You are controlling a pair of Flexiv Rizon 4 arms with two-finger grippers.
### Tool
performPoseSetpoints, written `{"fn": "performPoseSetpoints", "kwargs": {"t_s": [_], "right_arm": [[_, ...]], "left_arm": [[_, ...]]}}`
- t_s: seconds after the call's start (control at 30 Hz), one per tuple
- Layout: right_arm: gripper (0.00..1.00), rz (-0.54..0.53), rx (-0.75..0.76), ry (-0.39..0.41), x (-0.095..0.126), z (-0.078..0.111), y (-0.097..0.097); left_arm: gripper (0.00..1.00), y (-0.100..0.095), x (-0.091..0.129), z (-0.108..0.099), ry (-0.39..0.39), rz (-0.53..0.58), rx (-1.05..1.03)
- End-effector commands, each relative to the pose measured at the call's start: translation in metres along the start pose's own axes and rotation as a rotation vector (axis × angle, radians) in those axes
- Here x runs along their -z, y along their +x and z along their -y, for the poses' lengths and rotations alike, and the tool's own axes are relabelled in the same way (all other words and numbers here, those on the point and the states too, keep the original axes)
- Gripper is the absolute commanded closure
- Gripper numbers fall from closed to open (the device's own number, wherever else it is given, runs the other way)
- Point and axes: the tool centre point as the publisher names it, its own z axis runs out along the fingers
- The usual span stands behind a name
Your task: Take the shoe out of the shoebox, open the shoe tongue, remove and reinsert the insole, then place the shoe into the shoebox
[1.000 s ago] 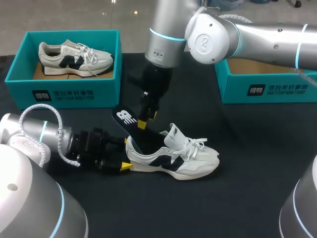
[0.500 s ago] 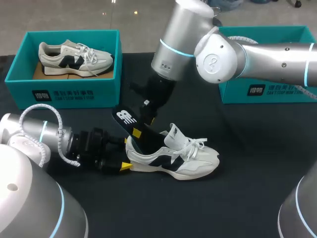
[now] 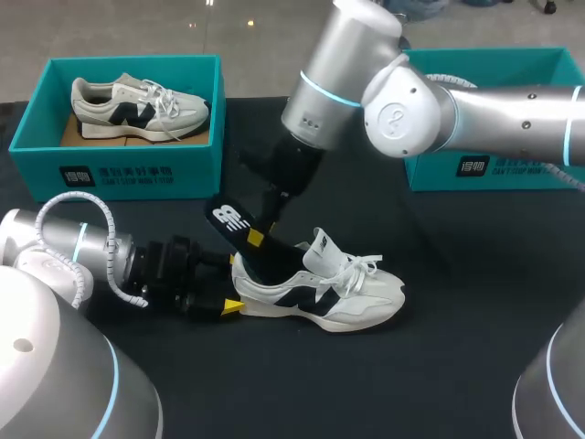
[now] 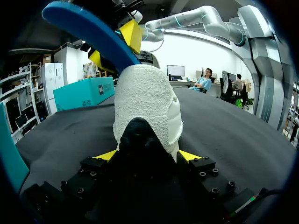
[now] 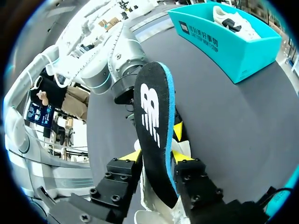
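left arm: coming in low from the near left corner, lying almost flat over the table (image 3: 457, 311), pointing right.
left gripper (image 3: 234, 283): fingers clamping the heel of the sneaker from both sides; in the left wrist view the two yellow tips of this gripper (image 4: 147, 155) are pressing against the heel's flanks.
sneaker (image 3: 343, 294): white with dark side mark, standing upright on its sole on the black table, out of both boxes, toe pointing right, heel toward the left gripper; laces lying loose on top. The left wrist view is showing the fuzzy white heel (image 4: 147, 102) dead ahead.
insole (image 3: 233, 222): black top with white logo, blue underside; tilting up and left out of the sneaker's mouth, lower end sitting inside the opening, upper end sticking out in the air.
right gripper (image 3: 260, 236): coming down from the upper right, fingers pinching the insole at its middle, just above the sneaker's collar; in the right wrist view the insole (image 5: 152, 126) is running between the yellow tips of this gripper (image 5: 156, 156).
left shoebox (image 3: 119, 169): teal, standing at the far left of the table, well apart from the sneaker.
second sneaker (image 3: 137, 108): lying inside the left shoebox, toe right.
right shoebox (image 3: 494, 165): teal, at the far right; inside mostly hidden behind the right arm.
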Motion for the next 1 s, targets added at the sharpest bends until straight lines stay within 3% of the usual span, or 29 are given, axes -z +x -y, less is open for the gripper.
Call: {"fn": "performPoseSetpoints", "kwargs": {"t_s": [0.03,0.13,0.5,0.73,1.0], "right_arm": [[0.91,-0.010,0.007,0.003,-0.006,-0.007,-0.003],[1.00,-0.010,0.009,0.001,-0.006,-0.007,-0.003],[1.00,0.006,0.019,-0.056,0.008,-0.016,0.006],[1.00,0.105,0.020,-0.150,0.062,-0.040,0.003],[1.00,0.242,0.018,-0.350,0.131,-0.065,0.003]], "left_arm": [[1.00,0.001,-0.003,-0.004,-0.002,0.001,-0.001],[1.00,0.001,-0.003,-0.004,-0.002,0.001,-0.001],[1.00,0.001,-0.003,-0.004,-0.002,0.001,-0.001],[1.00,0.001,-0.003,-0.004,-0.002,0.001,-0.001],[1.00,0.001,-0.003,-0.004,-0.002,0.001,-0.001]]}}
